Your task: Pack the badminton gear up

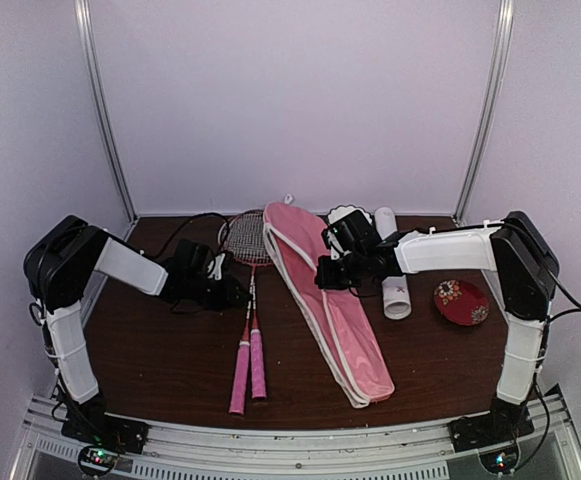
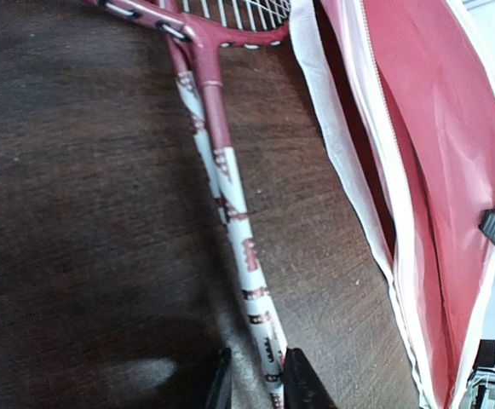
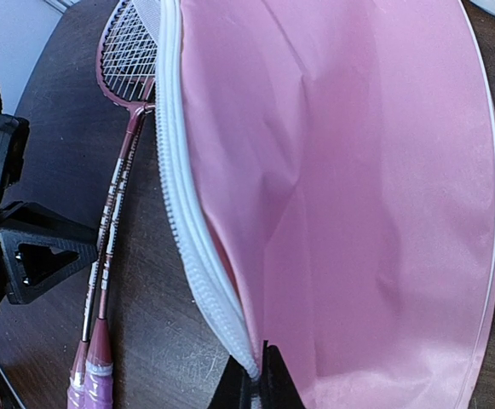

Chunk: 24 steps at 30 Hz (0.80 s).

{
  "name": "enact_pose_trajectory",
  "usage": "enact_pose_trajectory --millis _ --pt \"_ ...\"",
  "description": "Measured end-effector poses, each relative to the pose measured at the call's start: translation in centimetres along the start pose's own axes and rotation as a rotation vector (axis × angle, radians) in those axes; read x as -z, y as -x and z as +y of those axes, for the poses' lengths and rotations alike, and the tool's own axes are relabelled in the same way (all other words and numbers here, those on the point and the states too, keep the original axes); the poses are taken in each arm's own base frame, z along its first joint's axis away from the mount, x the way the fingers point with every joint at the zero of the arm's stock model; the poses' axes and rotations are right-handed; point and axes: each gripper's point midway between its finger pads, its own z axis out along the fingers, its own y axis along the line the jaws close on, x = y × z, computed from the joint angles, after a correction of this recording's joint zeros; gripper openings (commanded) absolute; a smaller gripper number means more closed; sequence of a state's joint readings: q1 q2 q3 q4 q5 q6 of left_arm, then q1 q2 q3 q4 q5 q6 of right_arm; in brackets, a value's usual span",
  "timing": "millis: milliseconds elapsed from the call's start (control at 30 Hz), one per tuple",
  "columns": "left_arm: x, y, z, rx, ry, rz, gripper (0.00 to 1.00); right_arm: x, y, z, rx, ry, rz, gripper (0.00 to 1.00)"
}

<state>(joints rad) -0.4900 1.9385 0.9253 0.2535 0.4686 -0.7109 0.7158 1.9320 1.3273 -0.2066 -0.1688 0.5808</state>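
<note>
right gripper (image 3: 251, 383) clamps long pink fabric racket cover (image 3: 358, 170); hold its mouth up. left gripper (image 2: 256, 379), jaws apart, should pinch both pink-handled rackets (image 2: 228, 183) squarely.

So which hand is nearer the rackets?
Left. The left hand straddles the shafts of the rackets; the right hand is off to their right, pinching the cover edge.

white-sleeved left arm (image 1: 70, 345): bulky black joint housings | white-sleeved right arm (image 1: 440, 250): same | left gripper (image 2: 260, 385), right gripper (image 3: 251, 385): black angular fingers | thin black cables (image 1: 202, 215)
</note>
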Motion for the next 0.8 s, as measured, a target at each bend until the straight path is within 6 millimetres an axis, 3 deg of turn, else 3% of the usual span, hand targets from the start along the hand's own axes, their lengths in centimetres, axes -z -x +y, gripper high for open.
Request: enact_pose_trajectory --millis 233,467,633,800 --pt "-0.5 -0.8 -0.6 -0.008 -0.005 0.023 0.18 0.0 0.1 0.2 -0.003 0.006 0.001 0.0" --pt "-0.7 -0.7 -0.9 0.013 -0.009 0.024 0.0 0.0 0.1 0.2 -0.003 0.008 0.001 0.0" --pt "-0.5 -0.5 -0.8 0.029 0.008 0.016 0.0 0.0 0.1 0.2 -0.007 0.008 0.0 0.0" --pt "1.0 -0.1 -0.3 0.066 0.092 -0.002 0.0 -0.1 -0.3 0.4 -0.028 0.015 -0.003 0.0"
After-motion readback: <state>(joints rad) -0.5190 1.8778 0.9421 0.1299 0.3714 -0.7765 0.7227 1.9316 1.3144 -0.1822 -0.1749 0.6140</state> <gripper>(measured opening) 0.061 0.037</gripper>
